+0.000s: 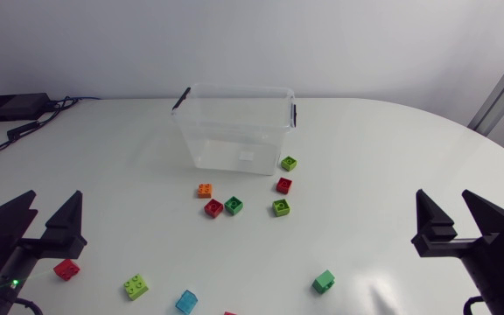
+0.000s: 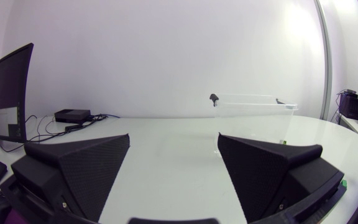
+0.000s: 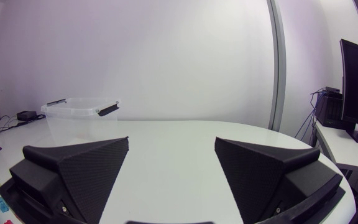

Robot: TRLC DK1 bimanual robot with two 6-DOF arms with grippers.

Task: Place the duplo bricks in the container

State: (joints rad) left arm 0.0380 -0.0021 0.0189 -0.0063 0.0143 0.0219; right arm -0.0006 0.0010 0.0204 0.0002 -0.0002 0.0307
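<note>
Left gripper is wide open with nothing in it, raised at its own side of the table. Right gripper is the same on the other side, fingers spread and empty. No brick lifted yet, so the job looks right at its start.

The clear container sits at the far middle, open top facing up. Its long axis runs side to side, with black clips on the two short ends, and it looks empty. Bricks are scattered in front: a cluster just before the container, more toward the near edge.

Nearest pick for the left arm is the red brick, just beside that gripper. It lies turned at an angle, studs up. I'd rotate the wrist to square the fingers on two flat sides, come straight down and close gently. The right arm's likely first target is the green brick.
</note>
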